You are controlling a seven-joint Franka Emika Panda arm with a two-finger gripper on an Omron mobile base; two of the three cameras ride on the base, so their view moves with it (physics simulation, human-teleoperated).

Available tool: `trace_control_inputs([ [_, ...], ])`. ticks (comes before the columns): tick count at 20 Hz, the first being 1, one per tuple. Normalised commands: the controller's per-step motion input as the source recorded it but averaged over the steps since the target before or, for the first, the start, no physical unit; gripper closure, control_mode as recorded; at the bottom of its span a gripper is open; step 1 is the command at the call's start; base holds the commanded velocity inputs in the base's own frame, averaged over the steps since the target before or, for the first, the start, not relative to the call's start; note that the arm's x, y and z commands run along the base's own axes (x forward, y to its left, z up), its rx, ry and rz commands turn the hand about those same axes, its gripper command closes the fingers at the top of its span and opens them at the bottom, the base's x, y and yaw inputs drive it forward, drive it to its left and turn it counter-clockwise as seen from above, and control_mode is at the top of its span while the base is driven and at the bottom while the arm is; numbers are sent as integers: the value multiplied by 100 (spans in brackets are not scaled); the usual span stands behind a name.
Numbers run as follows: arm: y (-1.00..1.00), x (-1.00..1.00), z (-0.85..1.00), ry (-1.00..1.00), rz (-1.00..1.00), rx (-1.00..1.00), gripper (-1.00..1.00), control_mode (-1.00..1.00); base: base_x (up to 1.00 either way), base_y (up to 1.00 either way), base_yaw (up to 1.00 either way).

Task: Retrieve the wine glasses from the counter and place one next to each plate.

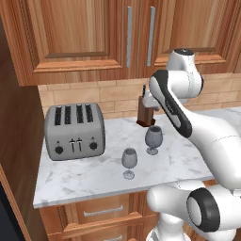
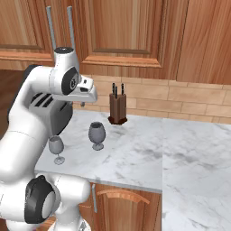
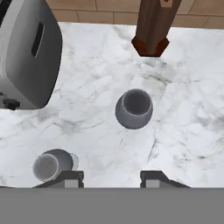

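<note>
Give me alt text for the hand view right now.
Looking down, the open gripper hangs above the marble counter, holding nothing, with the darker wine glass ahead of its fingertips. The paler glass stands lower left, a toaster upper left, a knife block at top.

Wooden wall cupboards (image 1: 94, 33), tan tile backsplash (image 2: 180, 97)

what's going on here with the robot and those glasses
The white arm is poised above the marble counter, its gripper looking down with jaws apart and nothing between them. Both wine glasses stand upright on the counter: the darker, wider glass nearer the knife block, the paler, slimmer glass nearer the front edge. A toaster sits to the left. Neither glass has been picked up yet.
</note>
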Motion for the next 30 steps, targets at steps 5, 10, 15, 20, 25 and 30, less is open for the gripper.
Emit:
trace_control_inputs([
  [5, -10, -6, -1, -2, -1, -5, -100, -100, 0, 0, 0],
  [10, -13, -62, 0, -16, -4, -3, -100, -100, 0, 0, 0],
  [15, -38, -68, 0, -14, -38, 24, -100, -100, 0, 0, 0],
  [20, -28, -52, 3, -5, -45, 27, -100, -100, 0, 0, 0],
  [25, -19, -46, 6, 4, -40, 35, -100, -100, 0, 0, 0],
  [30, -9, -23, 0, 0, -40, 33, -100, -100, 0, 0, 0],
])
